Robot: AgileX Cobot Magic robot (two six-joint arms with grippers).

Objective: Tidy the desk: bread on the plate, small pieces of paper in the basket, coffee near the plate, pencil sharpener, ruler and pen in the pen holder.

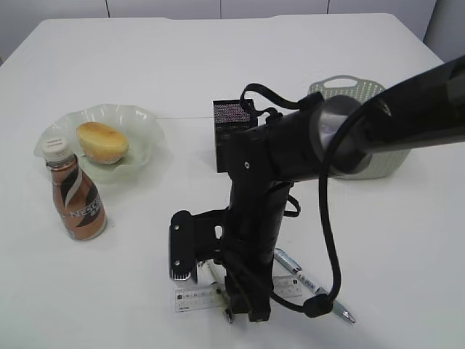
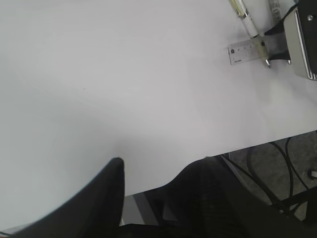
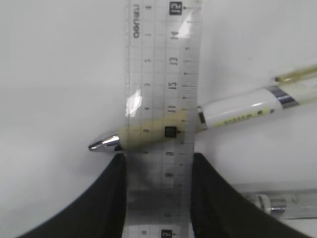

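My right gripper [image 3: 158,158] is shut on the clear ruler [image 3: 161,74], one finger against each long edge. The ruler lies across a white pen [image 3: 242,111] on the desk [image 1: 218,58]. From the exterior view the right arm reaches down to the ruler [image 1: 190,299] near the front edge, with the pen [image 1: 341,313] beside it. The bread [image 1: 102,142] sits in the pale green plate [image 1: 142,120], and the coffee [image 1: 76,200] stands just in front. Pen holder [image 1: 231,116] and basket [image 1: 349,91] stand behind the arm. My left gripper [image 2: 163,161] hangs open and empty over bare desk. Pencil sharpener and paper pieces are out of view.
A second clear pen [image 3: 282,204] lies at the lower right of the right wrist view, and the white pen's yellowish clip [image 3: 297,74] at the upper right. The desk's front edge [image 2: 257,141] runs close to my left gripper, with cables below it.
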